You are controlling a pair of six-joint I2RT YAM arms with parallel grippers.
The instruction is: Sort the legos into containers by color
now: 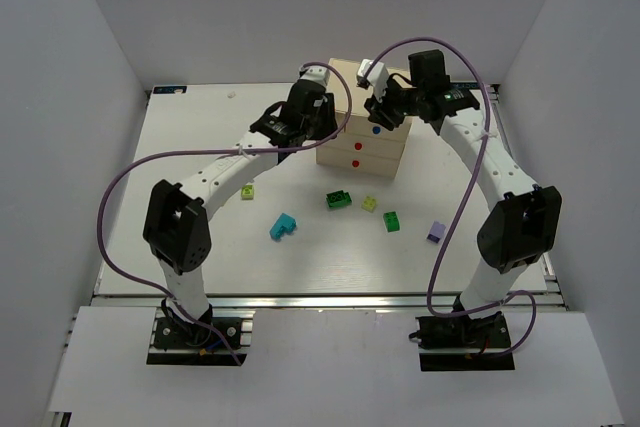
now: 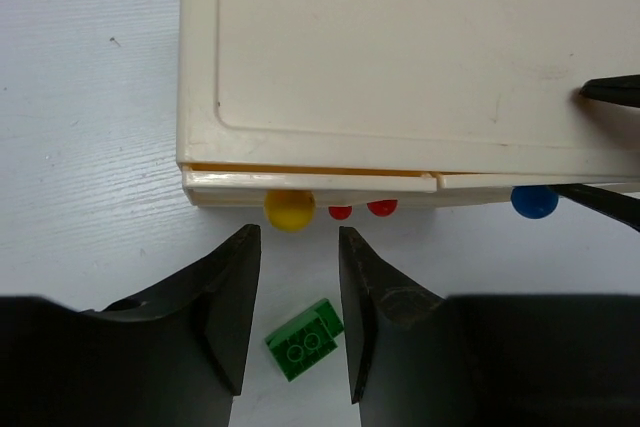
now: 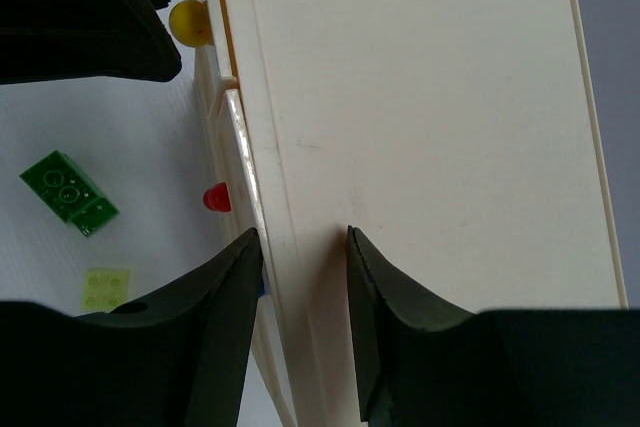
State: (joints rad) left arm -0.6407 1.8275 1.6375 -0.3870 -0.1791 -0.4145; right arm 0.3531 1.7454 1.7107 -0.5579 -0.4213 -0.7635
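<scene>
**Both hands are positioned at the cream wooden drawer chest (image 1: 385,157); six bricks are found on the white bench (image 1: 180,127).**

The left hand (image 2: 297,235) is held with its fingers moderately parted and nothing gripped, just in front of the round yellow knob (image 2: 290,209). The right hand (image 3: 300,237) is set astride the chest's upper front edge, beside the round blue knob (image 2: 534,201); whether that edge is clamped cannot be told. Two round red knobs (image 2: 382,208) are seen lower on the front. In front of the chest are scattered a lime-yellow studded plastic brick (image 1: 247,191), a cyan brick (image 1: 284,226), a dark green brick (image 1: 338,199), a second lime-yellow brick (image 1: 369,203), a second green brick (image 1: 392,220) and a lavender brick (image 1: 436,231).
</scene>
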